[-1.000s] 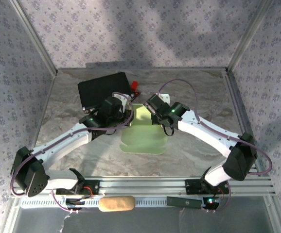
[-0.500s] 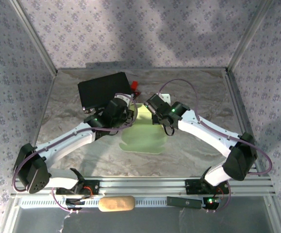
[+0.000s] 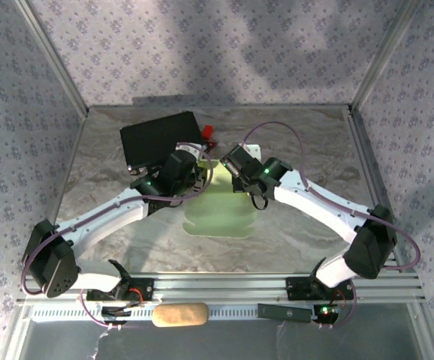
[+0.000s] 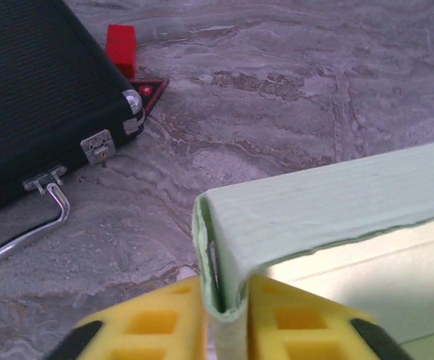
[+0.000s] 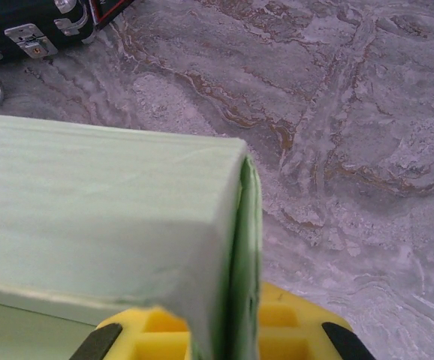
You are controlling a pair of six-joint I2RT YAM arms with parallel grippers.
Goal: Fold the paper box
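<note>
The paper box (image 3: 221, 214) is pale green card lying mid-table, its far wall folded upright. My left gripper (image 3: 202, 174) meets that wall's left corner. In the left wrist view the yellow fingers (image 4: 164, 322) of the left gripper (image 4: 226, 315) press from both sides on the doubled card of the box (image 4: 337, 202). My right gripper (image 3: 230, 169) is at the right corner. Seen from the right wrist, the right gripper (image 5: 232, 330) is shut on the folded side wall of the box (image 5: 104, 187).
A black case (image 3: 159, 139) with a metal handle (image 4: 48, 199) lies just behind and left of the box. A small red block (image 3: 209, 131) sits by its right corner. A tan oblong object (image 3: 179, 315) rests on the front rail. Metal frame posts border the table.
My left wrist has shifted a little back and to the right along the box's far edge. The right arm has stayed almost still, holding its corner.
</note>
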